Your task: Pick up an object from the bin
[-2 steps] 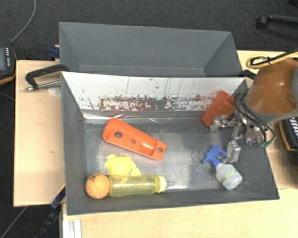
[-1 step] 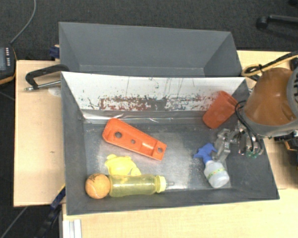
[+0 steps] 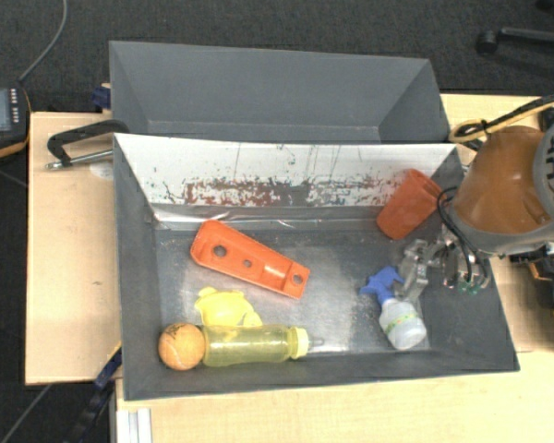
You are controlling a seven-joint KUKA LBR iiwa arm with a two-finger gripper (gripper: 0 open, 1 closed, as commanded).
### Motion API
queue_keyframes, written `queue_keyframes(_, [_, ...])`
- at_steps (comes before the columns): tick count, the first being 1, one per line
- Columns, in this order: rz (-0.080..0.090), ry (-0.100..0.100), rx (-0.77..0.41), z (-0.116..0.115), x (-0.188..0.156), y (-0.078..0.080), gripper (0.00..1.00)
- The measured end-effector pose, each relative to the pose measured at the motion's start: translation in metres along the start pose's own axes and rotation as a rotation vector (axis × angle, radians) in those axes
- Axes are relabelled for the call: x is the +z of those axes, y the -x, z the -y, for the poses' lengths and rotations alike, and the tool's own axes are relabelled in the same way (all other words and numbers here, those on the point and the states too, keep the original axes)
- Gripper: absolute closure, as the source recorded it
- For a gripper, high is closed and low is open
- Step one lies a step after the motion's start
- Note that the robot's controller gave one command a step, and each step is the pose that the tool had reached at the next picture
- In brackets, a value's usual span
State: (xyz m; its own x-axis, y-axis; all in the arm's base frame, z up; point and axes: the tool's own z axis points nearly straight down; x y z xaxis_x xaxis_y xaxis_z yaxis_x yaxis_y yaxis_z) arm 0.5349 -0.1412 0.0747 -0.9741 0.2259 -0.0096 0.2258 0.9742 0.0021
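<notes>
Small white bottle (image 3: 403, 327) with a blue spray top
It lies on its side at four o'clock in the bin (image 3: 135, 275), blue top pointing toward eleven o'clock.

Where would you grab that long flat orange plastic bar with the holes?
Probably near the middle of the long flat orange plastic bar, pinching across its narrow width from straight above. It lies flat and slantwise on the grey bin floor, with bare floor on both sides of its middle.

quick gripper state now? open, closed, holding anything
Gripper: cannot be told whether open or closed; it sits low at the right side of the bin, right by the small white bottle with a blue top.
</notes>
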Motion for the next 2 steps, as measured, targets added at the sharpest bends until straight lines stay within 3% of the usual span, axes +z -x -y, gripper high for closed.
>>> queue_keyframes(1, [0.010,-0.001,-0.026,-0.0035,-0.0003,-0.0063,1.00])
queue_keyframes(2, [0.004,0.000,-0.060,-0.0106,-0.0044,-0.0109,1.00])
